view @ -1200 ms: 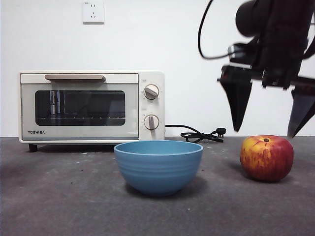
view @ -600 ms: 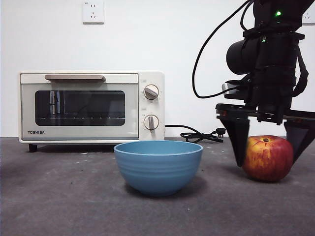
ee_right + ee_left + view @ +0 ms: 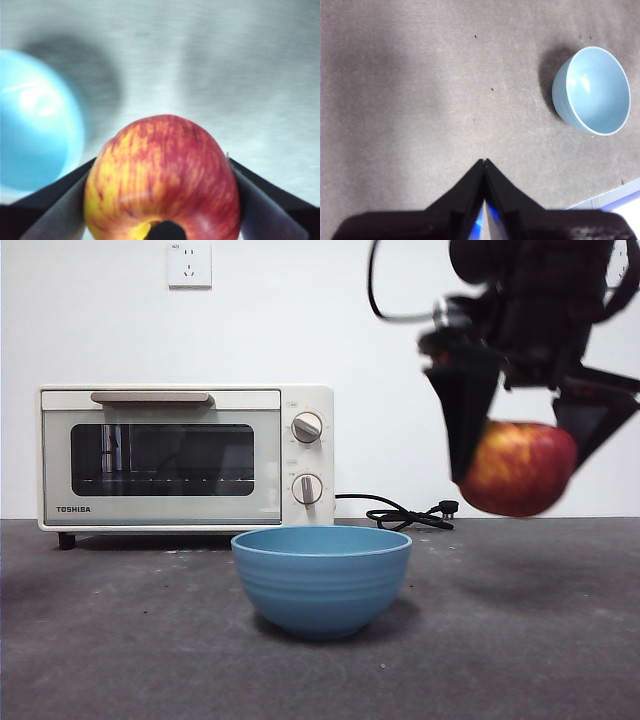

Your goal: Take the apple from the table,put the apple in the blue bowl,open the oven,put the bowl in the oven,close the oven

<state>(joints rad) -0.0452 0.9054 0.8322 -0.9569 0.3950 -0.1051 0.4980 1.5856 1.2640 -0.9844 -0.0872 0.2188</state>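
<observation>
My right gripper point(image 3: 518, 465) is shut on the red and yellow apple point(image 3: 518, 468), holding it in the air above the table point(image 3: 120, 640), up and to the right of the blue bowl point(image 3: 322, 580). The right wrist view shows the apple point(image 3: 162, 180) clamped between both jaws, with the blue bowl point(image 3: 35, 120) off to one side below. The bowl stands empty at the table's middle. Behind it at the left sits the cream oven point(image 3: 185, 457), its door closed. My left gripper point(image 3: 484, 162) hangs shut over bare table, apart from the bowl point(image 3: 592, 90).
The oven's black cord and plug point(image 3: 410, 515) lie on the table behind the bowl, to the left of the lifted apple. A wall socket point(image 3: 190, 264) is above the oven. A pale table edge point(image 3: 610, 200) shows in the left wrist view.
The right gripper came down around the apple, shut on it, and has lifted it off the table, shifting slightly left toward the bowl.
</observation>
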